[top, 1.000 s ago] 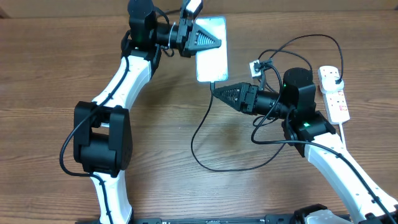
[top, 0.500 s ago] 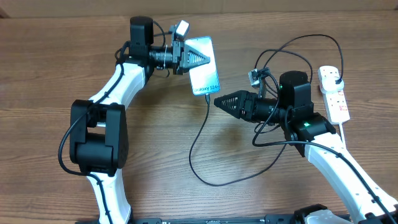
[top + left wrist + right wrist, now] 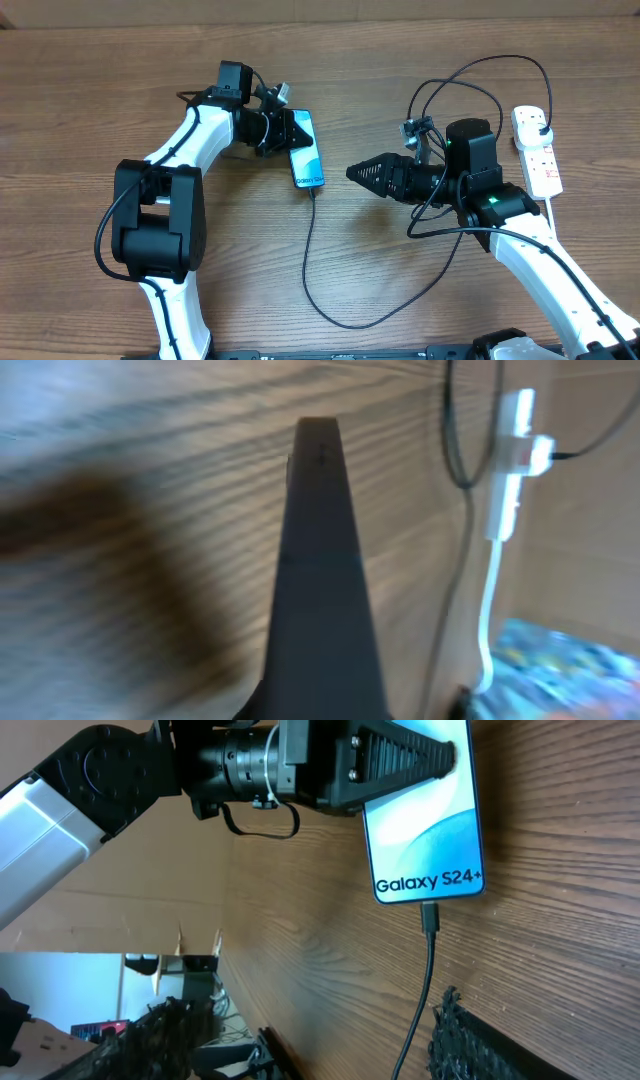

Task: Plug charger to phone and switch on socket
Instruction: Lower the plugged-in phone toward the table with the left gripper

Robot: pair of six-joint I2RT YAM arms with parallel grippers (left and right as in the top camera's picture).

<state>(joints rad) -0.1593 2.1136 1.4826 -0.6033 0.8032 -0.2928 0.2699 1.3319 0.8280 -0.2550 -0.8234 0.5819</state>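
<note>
The phone [image 3: 307, 150], screen lit, is clamped tilted between the left fingers [image 3: 400, 760]. The charger [image 3: 308, 250] has its tip in the phone end facing the right fingers [image 3: 480, 1050], and its cable loops across the bench [image 3: 100, 100]. The right fingers stand wide apart near that tip, holding nothing. The socket [image 3: 537, 150] lies well to the right of them.
</note>
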